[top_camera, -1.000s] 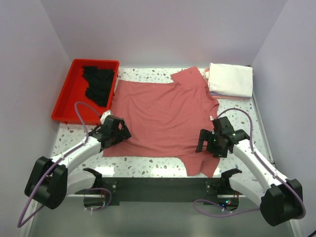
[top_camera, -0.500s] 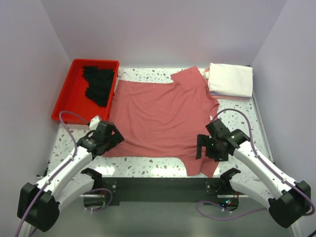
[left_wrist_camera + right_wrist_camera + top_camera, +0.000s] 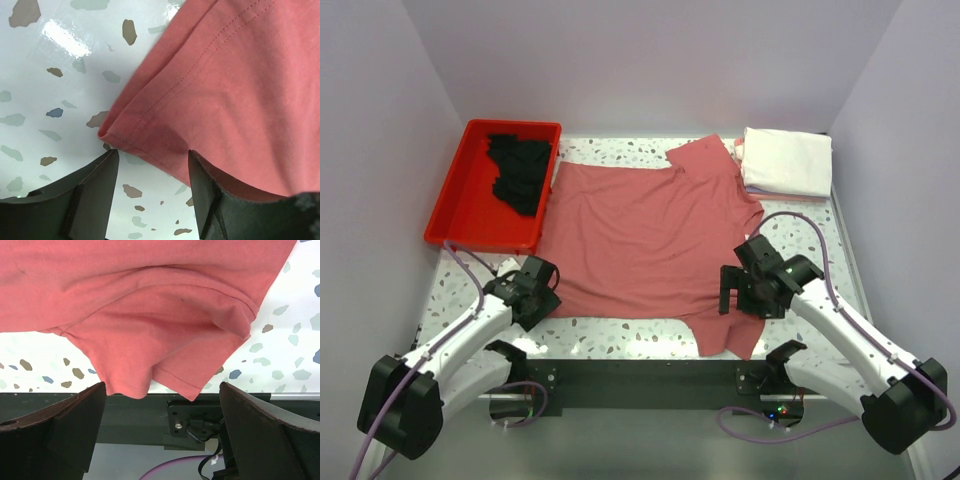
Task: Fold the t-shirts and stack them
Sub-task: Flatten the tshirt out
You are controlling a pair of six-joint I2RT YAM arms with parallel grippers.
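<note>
A dusty-rose t-shirt [image 3: 650,235] lies spread flat in the middle of the table, one sleeve hanging over the near edge [image 3: 730,335]. My left gripper [image 3: 540,290] is open at the shirt's near-left corner; in the left wrist view the hem corner [image 3: 107,131] lies just beyond its fingertips [image 3: 152,167]. My right gripper [image 3: 733,290] is wide open above the near-right sleeve [image 3: 165,360], holding nothing [image 3: 161,390]. A black t-shirt [image 3: 520,170] lies crumpled in the red tray. A folded white t-shirt [image 3: 787,160] tops a stack at the back right.
The red plastic tray [image 3: 460,215] stands at the back left. The folded stack sits against the right wall. A black rail [image 3: 640,375] with the arm bases runs along the table's near edge, also visible in the right wrist view [image 3: 150,415].
My left gripper has drawn back from over the shirt's left side to its near-left corner. My right gripper has shifted only slightly over the sleeve. The shirt has not moved.
</note>
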